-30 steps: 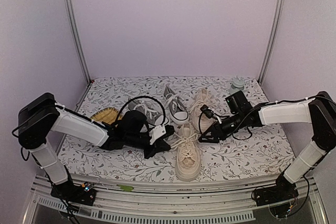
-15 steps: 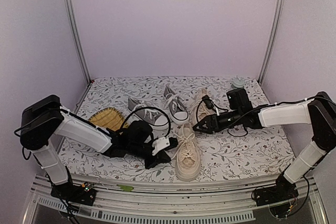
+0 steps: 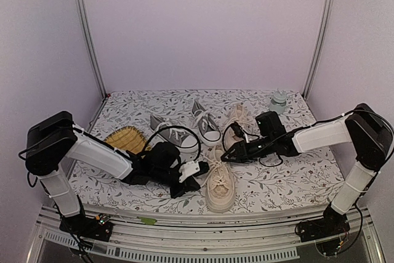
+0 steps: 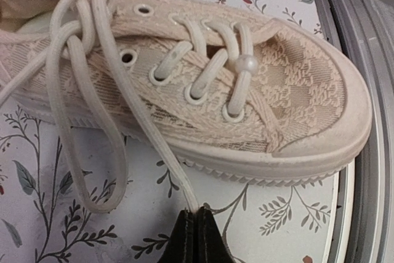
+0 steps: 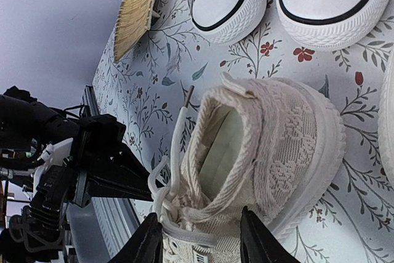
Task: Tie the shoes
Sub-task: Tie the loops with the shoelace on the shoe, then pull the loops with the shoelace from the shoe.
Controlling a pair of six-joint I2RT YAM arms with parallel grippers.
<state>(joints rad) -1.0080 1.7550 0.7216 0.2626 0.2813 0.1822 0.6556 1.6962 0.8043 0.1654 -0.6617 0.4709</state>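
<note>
The near cream shoe (image 3: 220, 184) (image 4: 265, 90) points its toe at the table's front edge. My left gripper (image 3: 196, 169) (image 4: 197, 215) sits low beside its left side, shut on the end of one cream lace (image 4: 148, 133) that runs up to a loose knot. My right gripper (image 3: 226, 154) (image 5: 200, 238) is open at that shoe's ankle opening (image 5: 228, 152), its fingers (image 5: 151, 241) straddling the collar and the knot. The second cream shoe (image 3: 236, 120) lies behind. The small grey pair (image 3: 175, 133) (image 3: 207, 122) stands at the back left, white toe caps (image 5: 229, 1) toward the right wrist camera.
A woven straw piece (image 3: 126, 138) (image 5: 139, 10) lies on the floral cloth left of the grey pair. A small grey-green bottle (image 3: 278, 99) stands at the back right corner. A metal rail (image 3: 184, 221) runs along the front edge, and black cables loop over both wrists.
My right gripper has moved left, from beside the near cream shoe onto its ankle opening. My left gripper moved down and slightly toward the table's front edge with the lace, then stayed still.
</note>
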